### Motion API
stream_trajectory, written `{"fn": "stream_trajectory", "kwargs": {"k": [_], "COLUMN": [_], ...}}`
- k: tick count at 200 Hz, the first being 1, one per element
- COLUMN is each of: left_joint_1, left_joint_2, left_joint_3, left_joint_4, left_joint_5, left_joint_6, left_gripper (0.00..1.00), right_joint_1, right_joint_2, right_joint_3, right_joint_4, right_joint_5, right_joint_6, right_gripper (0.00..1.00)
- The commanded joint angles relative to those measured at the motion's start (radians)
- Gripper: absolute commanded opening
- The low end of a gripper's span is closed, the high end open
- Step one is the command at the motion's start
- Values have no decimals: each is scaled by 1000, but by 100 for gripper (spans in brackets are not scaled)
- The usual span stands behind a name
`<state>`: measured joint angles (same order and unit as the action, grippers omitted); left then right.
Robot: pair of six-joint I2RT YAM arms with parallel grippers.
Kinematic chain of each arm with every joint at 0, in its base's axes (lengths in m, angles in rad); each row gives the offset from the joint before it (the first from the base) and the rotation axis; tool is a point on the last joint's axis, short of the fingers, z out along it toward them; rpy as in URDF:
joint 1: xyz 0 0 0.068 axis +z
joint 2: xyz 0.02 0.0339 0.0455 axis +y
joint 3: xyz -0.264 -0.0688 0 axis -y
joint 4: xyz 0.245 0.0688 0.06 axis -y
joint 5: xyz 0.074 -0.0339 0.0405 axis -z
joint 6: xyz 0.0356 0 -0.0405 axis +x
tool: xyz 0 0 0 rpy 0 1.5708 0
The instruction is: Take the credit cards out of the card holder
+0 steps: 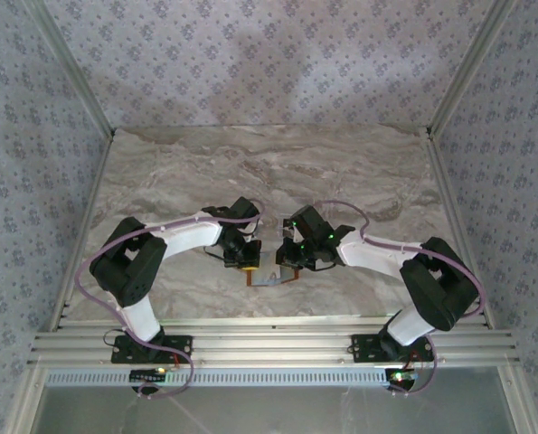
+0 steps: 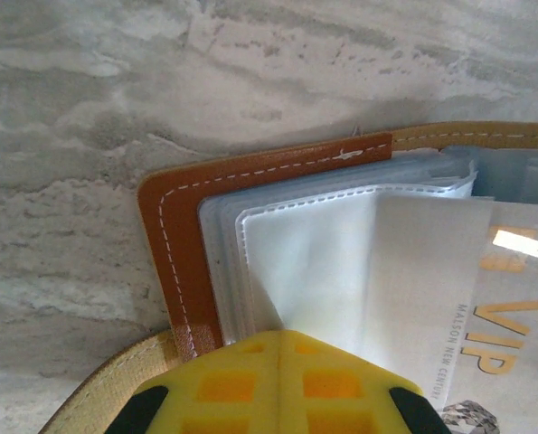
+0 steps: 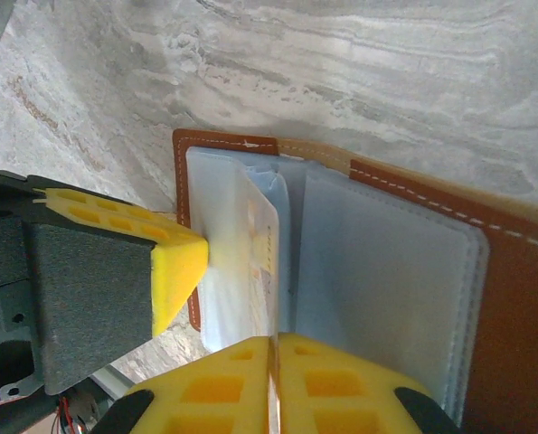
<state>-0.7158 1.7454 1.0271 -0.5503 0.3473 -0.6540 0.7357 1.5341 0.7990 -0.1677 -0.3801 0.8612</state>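
Brown card holder lies open on worktop. At its clear sleeves: right gripper starting to open around pale credit card. The left gripper is closed, tips against sleeves.

surface: grey-beige marble-look table | walls: patterned grey-lilac panels on three sides | near edge: aluminium rail

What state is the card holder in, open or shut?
Open: the card holder lies spread on the table, clear sleeves and pale lining facing up.
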Motion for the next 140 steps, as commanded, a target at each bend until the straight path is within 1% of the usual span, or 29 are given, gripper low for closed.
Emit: {"fn": "stream_trajectory", "kwargs": {"k": [1,93,140], "left_joint_1": [-7,-8,-7], "left_joint_2": [26,25,26], "left_joint_3": [1,-4,-5], "left_joint_4": [-51,-46,-43], "left_joint_5": [-34,-34,-34], "left_joint_6": [16,17,16], "left_gripper": [5,5,5], "right_joint_1": [10,19,21], "right_joint_2": [20,62,74], "right_joint_3": [5,8,7], "right_joint_4": [37,70,87], "right_joint_5": [-31,-60,-74], "right_joint_6": [12,20,25], "right_gripper": [11,12,15]}}
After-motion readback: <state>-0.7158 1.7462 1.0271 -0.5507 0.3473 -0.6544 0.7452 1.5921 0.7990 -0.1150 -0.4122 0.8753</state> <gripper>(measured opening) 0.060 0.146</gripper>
